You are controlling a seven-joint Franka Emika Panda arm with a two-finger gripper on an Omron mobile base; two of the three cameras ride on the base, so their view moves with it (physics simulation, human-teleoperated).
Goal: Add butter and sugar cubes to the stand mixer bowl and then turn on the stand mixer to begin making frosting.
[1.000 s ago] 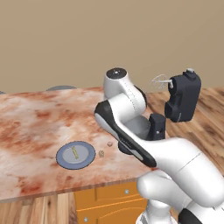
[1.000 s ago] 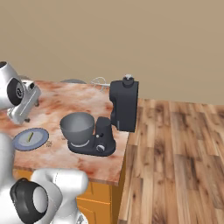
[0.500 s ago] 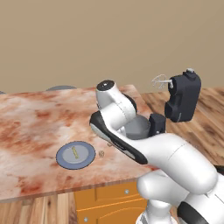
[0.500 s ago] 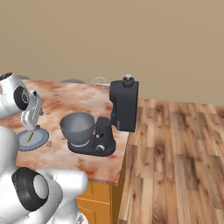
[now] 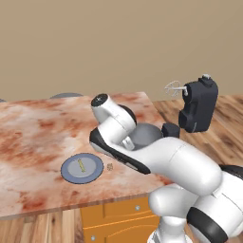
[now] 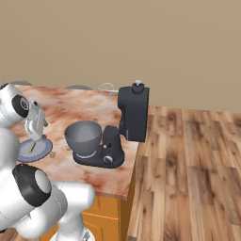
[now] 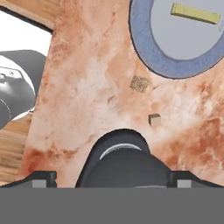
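The butter (image 7: 195, 13), a pale-yellow stick, lies on a blue-grey plate (image 7: 144, 48) on the marbled counter. Two sugar cubes (image 7: 139, 83) (image 7: 154, 119) sit on the bare counter just off the plate's rim, apart from each other. My gripper (image 7: 112, 177) hangs above them with its jaws open and nothing between them. In the right base view the gripper (image 6: 35, 139) hovers over the plate (image 6: 44, 151). To the right stands the dark stand mixer (image 6: 133, 113), head tilted up, with the grey stand mixer bowl (image 6: 84, 137) on its base. My arm partly hides the bowl (image 5: 144, 135) in the left base view.
The counter's front edge (image 5: 71, 206) runs close in front of the plate, with orange drawers (image 5: 118, 213) below it. Wooden floor (image 6: 188, 164) lies to the right of the counter. Grey rounded shapes (image 6: 77, 87) show at the counter's far edge.
The arm has swung left and folded down, bringing the hand lower over the plate. The jaws stayed open. Butter, cubes and mixer have not moved.
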